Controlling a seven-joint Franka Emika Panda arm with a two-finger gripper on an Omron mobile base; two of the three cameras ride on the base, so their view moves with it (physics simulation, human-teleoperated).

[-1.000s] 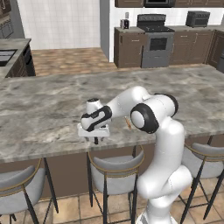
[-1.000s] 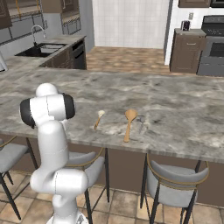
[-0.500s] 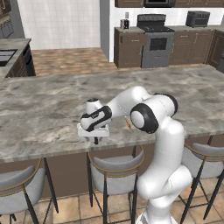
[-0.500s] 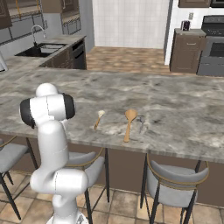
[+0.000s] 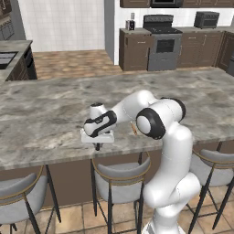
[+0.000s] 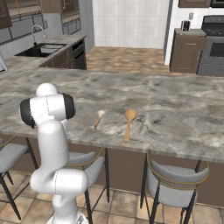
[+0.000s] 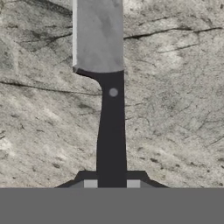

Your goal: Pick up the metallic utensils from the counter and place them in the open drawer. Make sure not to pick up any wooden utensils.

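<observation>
My pincer (image 7: 112, 183) is closing tight on the black handle of the kitchen knife (image 7: 105, 83); in the hand view both fingertips (image 7: 90, 183) are pressing against the handle's sides, no gap showing. Knife is lying flat on the marbled counter (image 7: 175, 109), grey steel blade pointing away from my hand, one rivet showing just below where the blade is meeting the handle.

In the left base view my pincer (image 5: 97, 145) is pointing down at the counter (image 5: 45, 114) near its front edge, above a grey stool (image 5: 119, 176); the knife itself is hiding under my hand there.

In the right base view the two wooden utensils are lying on the counter (image 6: 183, 109), near its front edge: the larger wooden spoon (image 6: 128, 124) with its round bowl facing away from the edge, and the smaller thin spoon (image 6: 98, 119) just beside it to the left, pale head also pointing away. The two are lying apart, not touching.

Can't tell where the drawer is from these views.
</observation>
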